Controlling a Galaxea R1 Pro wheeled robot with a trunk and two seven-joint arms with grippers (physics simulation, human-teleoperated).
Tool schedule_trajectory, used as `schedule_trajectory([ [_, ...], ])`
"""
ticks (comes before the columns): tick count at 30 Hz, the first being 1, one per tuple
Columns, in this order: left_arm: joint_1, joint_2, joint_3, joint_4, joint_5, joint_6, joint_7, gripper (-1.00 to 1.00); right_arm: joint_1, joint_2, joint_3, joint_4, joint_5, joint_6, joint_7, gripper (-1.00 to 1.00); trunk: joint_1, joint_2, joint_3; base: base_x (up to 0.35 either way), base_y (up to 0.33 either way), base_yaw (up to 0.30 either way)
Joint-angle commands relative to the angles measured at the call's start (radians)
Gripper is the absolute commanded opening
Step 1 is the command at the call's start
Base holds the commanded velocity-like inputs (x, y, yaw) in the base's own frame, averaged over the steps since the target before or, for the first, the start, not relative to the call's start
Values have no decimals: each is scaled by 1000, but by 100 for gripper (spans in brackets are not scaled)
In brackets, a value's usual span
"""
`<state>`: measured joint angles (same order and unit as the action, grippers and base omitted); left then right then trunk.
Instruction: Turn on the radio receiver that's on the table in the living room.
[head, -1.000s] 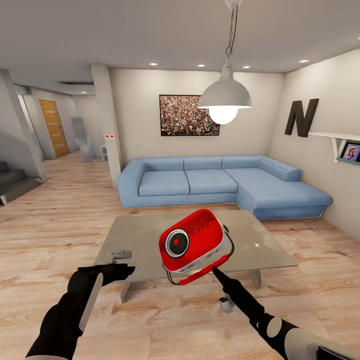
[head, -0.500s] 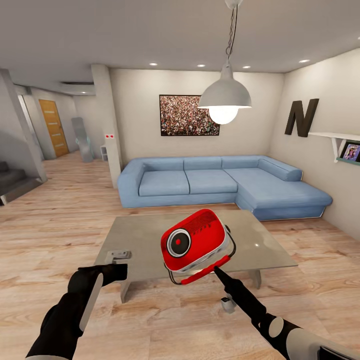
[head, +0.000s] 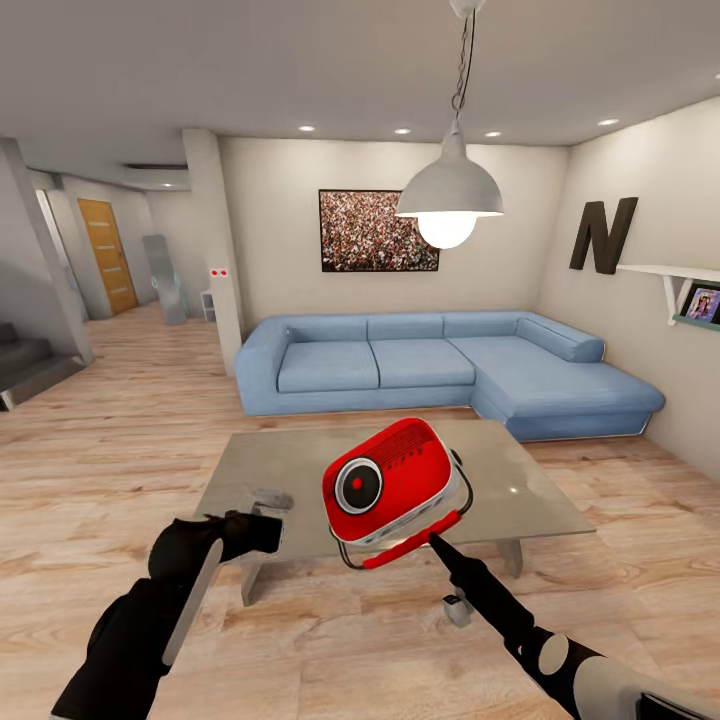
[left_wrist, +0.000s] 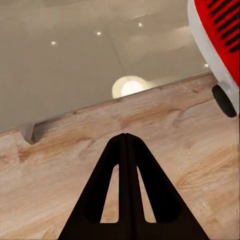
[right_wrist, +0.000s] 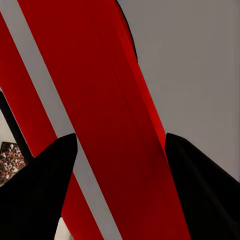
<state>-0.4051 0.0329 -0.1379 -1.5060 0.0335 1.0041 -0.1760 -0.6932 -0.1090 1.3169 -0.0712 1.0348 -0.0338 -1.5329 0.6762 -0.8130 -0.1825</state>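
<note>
One right hand (head: 432, 541) grips the radio receiver (head: 392, 482) by its handle, above the table (head: 520, 495).

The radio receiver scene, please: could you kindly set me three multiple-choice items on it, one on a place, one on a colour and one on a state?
1. Where is the radio receiver?
A. Held up over the table's near edge by the right tool
B. Lying on the sofa
C. On the floor by the door

2. What colour is the sofa?
A. Green
B. Blue
C. Brown

3. How do the left tool's fingers stand?
A. Spread wide
B. Closed together on nothing
C. Clamped on the radio receiver

Answers: 1 A, since the radio receiver hangs tilted by its handle from the right tool in front of the table. 2 B, since the sofa is light blue. 3 B, since the left tool shows its fingers meeting at the tip over bare floor.
</note>
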Motion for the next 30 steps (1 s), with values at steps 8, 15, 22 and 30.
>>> schedule_trajectory([
  [8,0,58,5,-47,3,8,-45,-100,0,0,-6,18,2,0,12,-100,0,0,0,0,0,0],
  [15,0,66,5,-49,21,31,-123,-100,0,0,-5,31,2,1,13,-100,0,0,0,0,0,0],
  [22,-6,189,121,-49,67,25,-578,-100,0,0,-5,32,2,0,13,-100,0,0,0,0,0,0],
  [30,-12,440,364,-50,69,29,-906,-100,0,0,-1,48,4,3,13,-100,0,0,0,0,0,0],
])
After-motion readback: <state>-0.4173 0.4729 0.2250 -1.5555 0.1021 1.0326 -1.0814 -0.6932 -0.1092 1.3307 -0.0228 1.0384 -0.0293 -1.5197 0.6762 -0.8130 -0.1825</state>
